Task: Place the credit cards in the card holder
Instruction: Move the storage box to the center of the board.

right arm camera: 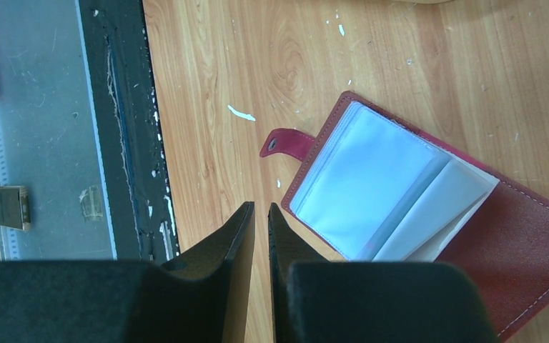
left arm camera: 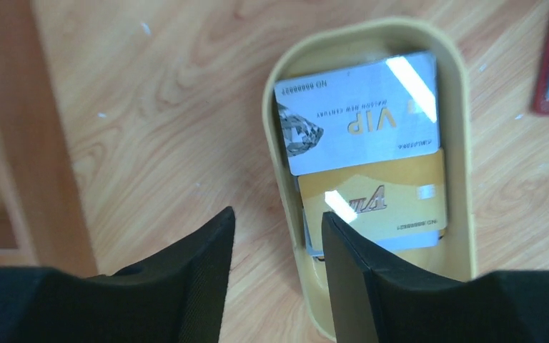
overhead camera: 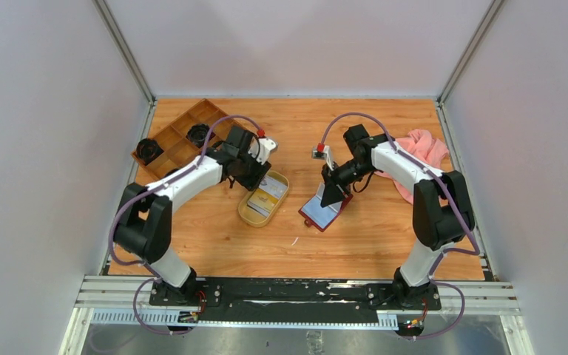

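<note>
At least 3 credit cards (left arm camera: 363, 118) are seen stacked in an oval tan tray (left arm camera: 460, 143) on the wooden table (left arm camera: 150, 107), none yet in the card holder (right arm camera: 393, 189). The left gripper (left arm camera: 277, 214) is held above the tray's far left side with its jaws spread and nothing between them, both fingers still above the rim, probably so that a card edge can be caught. The holder is laid open on the table, well apart from the tray, its clear sleeves facing up to receive cards. The right gripper (right arm camera: 260, 205) is poised at the holder's edge, its jaws almost pressed together on nothing. "VIP" can be read on the silver card and the gold card (left arm camera: 379, 200); a line beginning "NO" is followed by digits too small to be trusted.
</note>
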